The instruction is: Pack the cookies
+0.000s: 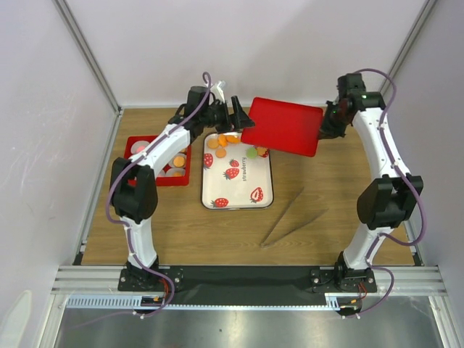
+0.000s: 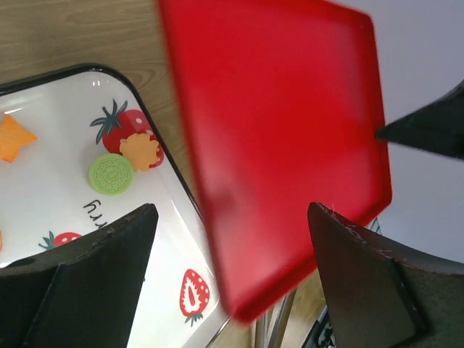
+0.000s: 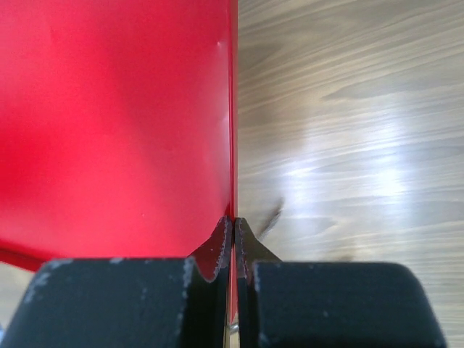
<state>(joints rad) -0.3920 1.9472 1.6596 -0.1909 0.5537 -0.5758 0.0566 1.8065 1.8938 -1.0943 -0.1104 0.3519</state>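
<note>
Right gripper (image 1: 324,125) clenched on the right edge of the red lid (image 1: 283,127), which hangs tilted over the far corner of the strawberry tray (image 1: 239,196). Left gripper (image 1: 235,116) spread wide at the lid's opposite edge, grasping nothing. Cookies (image 1: 221,143) lie loose at the tray's far end; a few sit in the red box (image 1: 132,142). Risk: with only a one-sided edge pinch, the lid may pivot or slip and drop onto the cookies. Wood-grain counter (image 1: 333,196), pale walls on three sides, tongs (image 1: 290,217) lying nearby.

The left arm (image 1: 156,148) and right arm (image 1: 383,145) are white tubes with black joint housings. A purple cable (image 1: 110,199) loops along each. The pincer fingers (image 2: 94,290) are black wedges.
</note>
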